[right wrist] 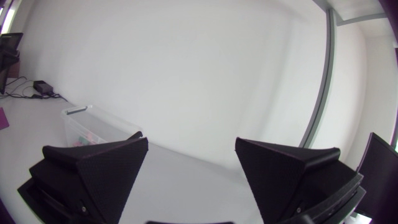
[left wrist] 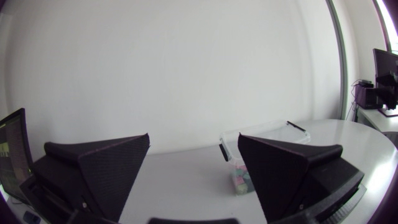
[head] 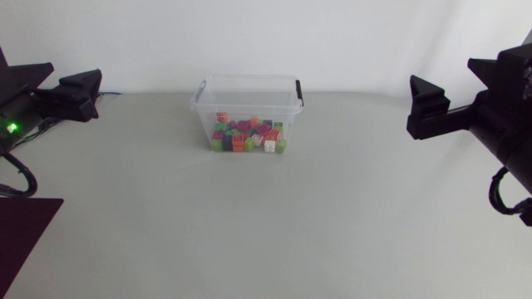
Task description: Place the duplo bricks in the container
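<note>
Left gripper was spread wide, holding nothing, well off to the left of the container. Right gripper was also wide and unloaded, well off to the container's right. Bricks of mixed colours lay piled inside the open-topped clear container. A black handle sat on its right rim. Only bare table lay between the container and each gripper.

The left arm is matte black, with a green light and a looped black cable. The right arm is likewise black. Broad wedge fingers form the left end effector and right end effector.
</note>
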`<control>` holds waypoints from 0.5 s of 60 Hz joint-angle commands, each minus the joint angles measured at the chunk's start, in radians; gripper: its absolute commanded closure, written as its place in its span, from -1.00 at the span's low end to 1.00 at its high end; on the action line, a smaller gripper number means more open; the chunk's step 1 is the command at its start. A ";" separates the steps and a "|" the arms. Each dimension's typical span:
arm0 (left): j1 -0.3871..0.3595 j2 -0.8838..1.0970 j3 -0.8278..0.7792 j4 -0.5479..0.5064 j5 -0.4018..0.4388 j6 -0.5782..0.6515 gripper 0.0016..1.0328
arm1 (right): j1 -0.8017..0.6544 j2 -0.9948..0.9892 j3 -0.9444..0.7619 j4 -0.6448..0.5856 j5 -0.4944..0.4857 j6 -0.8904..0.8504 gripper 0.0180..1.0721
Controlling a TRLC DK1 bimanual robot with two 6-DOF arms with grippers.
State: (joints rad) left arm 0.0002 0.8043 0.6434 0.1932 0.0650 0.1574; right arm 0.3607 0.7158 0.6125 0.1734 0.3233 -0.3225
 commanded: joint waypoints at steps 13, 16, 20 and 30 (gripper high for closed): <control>0.043 -0.149 -0.117 -0.003 -0.007 0.007 -0.91 | -0.025 -0.144 -0.080 -0.055 0.014 -0.030 -0.92; 0.044 -0.180 -0.136 -0.008 -0.007 0.007 -0.91 | -0.031 -0.173 -0.091 -0.071 0.014 -0.032 -0.92; 0.049 -0.218 -0.156 -0.018 -0.007 0.008 -0.91 | -0.034 -0.213 -0.106 -0.087 0.014 -0.036 -0.92; 0.048 -0.313 -0.222 -0.044 -0.008 0.006 -0.91 | -0.049 -0.315 -0.162 -0.128 0.009 -0.033 -0.92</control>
State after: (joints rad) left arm 0.0395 0.5331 0.4671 0.1581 0.0650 0.1574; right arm 0.3260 0.4393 0.4919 0.0647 0.3267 -0.3447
